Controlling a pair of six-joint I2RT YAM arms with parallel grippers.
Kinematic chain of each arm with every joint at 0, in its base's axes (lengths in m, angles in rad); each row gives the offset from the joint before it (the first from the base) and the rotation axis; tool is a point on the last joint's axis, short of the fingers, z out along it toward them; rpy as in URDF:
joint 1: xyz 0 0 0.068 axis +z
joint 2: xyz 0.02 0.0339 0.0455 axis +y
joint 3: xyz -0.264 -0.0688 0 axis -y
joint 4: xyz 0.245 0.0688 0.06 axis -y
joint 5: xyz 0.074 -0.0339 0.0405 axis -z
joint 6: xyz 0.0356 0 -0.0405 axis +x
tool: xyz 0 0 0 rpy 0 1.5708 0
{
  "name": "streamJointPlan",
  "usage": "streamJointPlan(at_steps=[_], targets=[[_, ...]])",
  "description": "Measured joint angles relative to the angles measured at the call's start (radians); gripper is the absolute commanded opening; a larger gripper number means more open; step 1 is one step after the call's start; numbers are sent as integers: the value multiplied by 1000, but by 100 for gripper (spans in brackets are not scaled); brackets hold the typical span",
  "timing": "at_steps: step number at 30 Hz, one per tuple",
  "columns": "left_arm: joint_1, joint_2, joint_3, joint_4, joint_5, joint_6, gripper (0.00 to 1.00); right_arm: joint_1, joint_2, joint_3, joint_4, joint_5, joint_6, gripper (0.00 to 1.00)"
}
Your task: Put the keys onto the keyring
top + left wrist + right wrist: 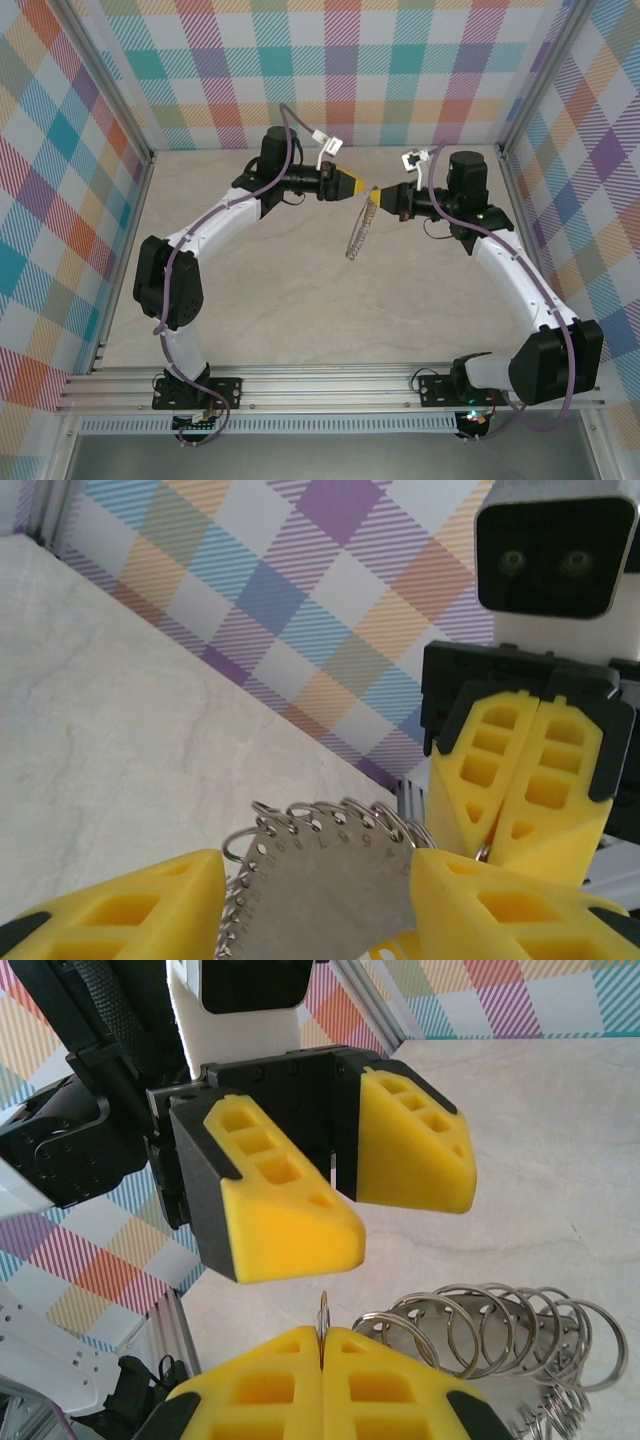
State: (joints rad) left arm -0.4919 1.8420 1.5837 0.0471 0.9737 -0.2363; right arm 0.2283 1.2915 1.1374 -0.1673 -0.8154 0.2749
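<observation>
Above the pale surface (280, 300), the right end effector (322, 1345) pinches a keyring (500, 1330) loop at upper centre, the left end effector (350, 1210) stands half-wide beside it; threading seems not yet done.

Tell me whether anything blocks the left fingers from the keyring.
Nothing visible does. The keyring lies right between the open left fingers, with no other object in the gap. The right fingers, shut on one of its loops, sit off to one side.
</observation>
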Motion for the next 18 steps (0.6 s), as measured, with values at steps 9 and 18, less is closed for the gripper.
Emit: streamJointPlan(at_steps=[9, 18], targets=[[0, 0, -43, 120, 48, -43, 40, -13, 2, 0, 0, -24, 0, 0], [-3, 0, -63, 210, 110, -75, 38, -19, 9, 1, 4, -51, 1, 0]])
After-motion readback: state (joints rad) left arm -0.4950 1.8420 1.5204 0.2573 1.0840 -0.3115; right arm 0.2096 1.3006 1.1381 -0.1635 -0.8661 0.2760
